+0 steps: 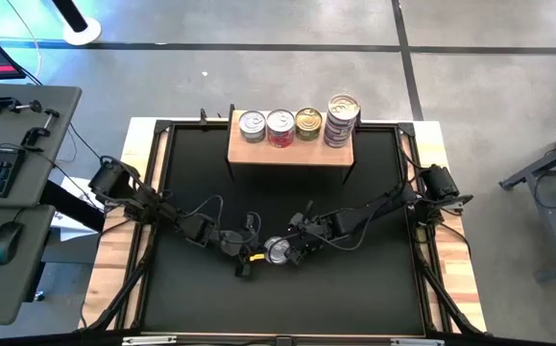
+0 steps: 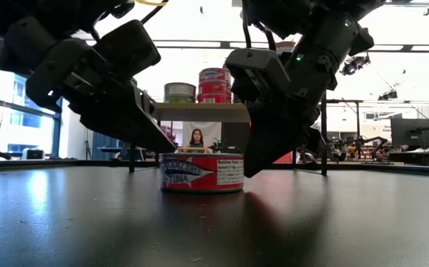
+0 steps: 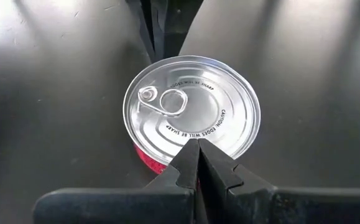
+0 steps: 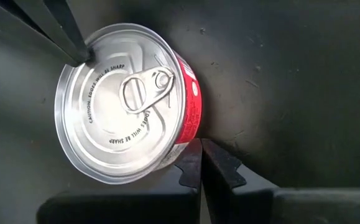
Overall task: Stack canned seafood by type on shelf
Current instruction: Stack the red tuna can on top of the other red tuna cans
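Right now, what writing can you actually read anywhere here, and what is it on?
"CAUTION: EDGES WILL BE SHARP": stamped on the silver lid of the tin on the black mat.
"TUNA": on that tin's red side label; its finer print is unreadable.
Labels of the shelf tins: too small.

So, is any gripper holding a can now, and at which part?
No, nothing is held. Both the left gripper and the right gripper are shut, the right one with its tips beside and the left one with its tips over the rim of the red tuna can, which stands on the black mat.
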